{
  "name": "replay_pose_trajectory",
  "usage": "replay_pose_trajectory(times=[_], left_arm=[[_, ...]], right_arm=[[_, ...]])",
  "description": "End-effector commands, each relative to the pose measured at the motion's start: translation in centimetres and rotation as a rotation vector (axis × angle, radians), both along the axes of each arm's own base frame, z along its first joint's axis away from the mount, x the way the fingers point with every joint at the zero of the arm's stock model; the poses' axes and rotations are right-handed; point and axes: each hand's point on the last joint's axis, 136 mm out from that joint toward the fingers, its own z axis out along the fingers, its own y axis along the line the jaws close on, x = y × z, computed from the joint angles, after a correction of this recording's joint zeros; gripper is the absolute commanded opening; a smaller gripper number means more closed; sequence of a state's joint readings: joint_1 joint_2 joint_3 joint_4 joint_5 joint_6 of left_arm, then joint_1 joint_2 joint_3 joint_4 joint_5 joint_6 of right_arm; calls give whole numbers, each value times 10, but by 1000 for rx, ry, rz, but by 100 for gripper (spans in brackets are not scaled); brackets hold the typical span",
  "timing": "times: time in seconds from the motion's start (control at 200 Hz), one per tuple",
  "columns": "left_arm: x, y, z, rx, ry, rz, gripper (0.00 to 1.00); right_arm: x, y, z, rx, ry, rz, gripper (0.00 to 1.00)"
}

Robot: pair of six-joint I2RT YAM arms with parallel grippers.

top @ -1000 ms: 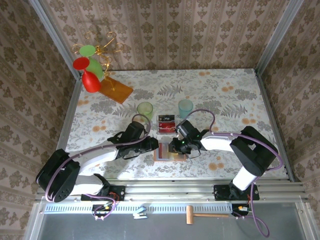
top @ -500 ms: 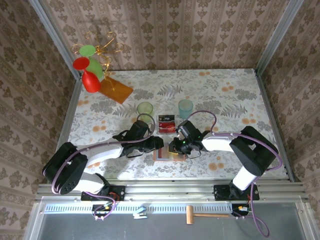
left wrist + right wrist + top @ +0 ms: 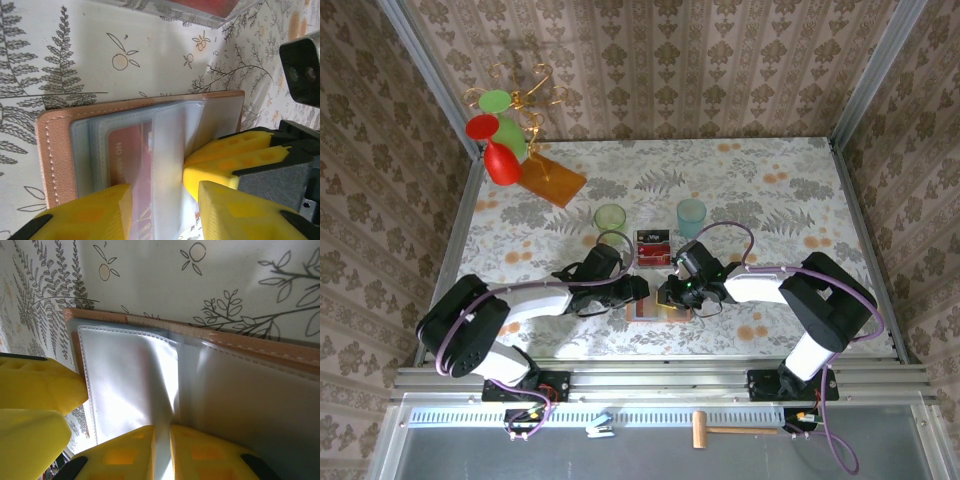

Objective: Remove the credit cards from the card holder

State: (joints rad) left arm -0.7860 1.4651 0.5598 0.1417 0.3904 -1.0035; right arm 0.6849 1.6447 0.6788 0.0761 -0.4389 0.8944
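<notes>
Opened flat, the card holder (image 3: 648, 312) lies on the table (image 3: 770, 190) at the middle of the near edge, its long axis running left to right, tan leather underneath – clear sleeves (image 3: 125, 380) face up. A red credit card (image 3: 131, 160) sits inside one sleeve. The right gripper (image 3: 161, 432) pinches a lifted clear sleeve flap (image 3: 167, 145); the left gripper (image 3: 164, 192) – fingers spread apart – straddles the sleeves from the left

Your top camera looks down on the whole table (image 3: 770, 190) from its near edge; both wrist cameras sit close over the holder (image 3: 55, 150) (from opposite sides), sharing it
</notes>
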Motion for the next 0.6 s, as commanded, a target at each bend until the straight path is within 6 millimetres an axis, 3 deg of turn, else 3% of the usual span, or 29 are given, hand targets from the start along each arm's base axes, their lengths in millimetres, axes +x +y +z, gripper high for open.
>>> replay_pose_trajectory(times=[0.0,0.24,0.43,0.595], left_arm=[[-6,-4,-3,-19,21,-10,39],[-4,-18,3,-116,28,-16,27],[-3,-22,8,-142,23,-19,24],[-4,-21,11,-130,18,-32,25]], right_arm=[[-8,-9,-16,-35,49,-15,16],[-8,-8,-16,-31,53,-17,16],[-4,-7,-7,-17,33,-22,16],[1,-12,12,-25,-10,-47,27]])
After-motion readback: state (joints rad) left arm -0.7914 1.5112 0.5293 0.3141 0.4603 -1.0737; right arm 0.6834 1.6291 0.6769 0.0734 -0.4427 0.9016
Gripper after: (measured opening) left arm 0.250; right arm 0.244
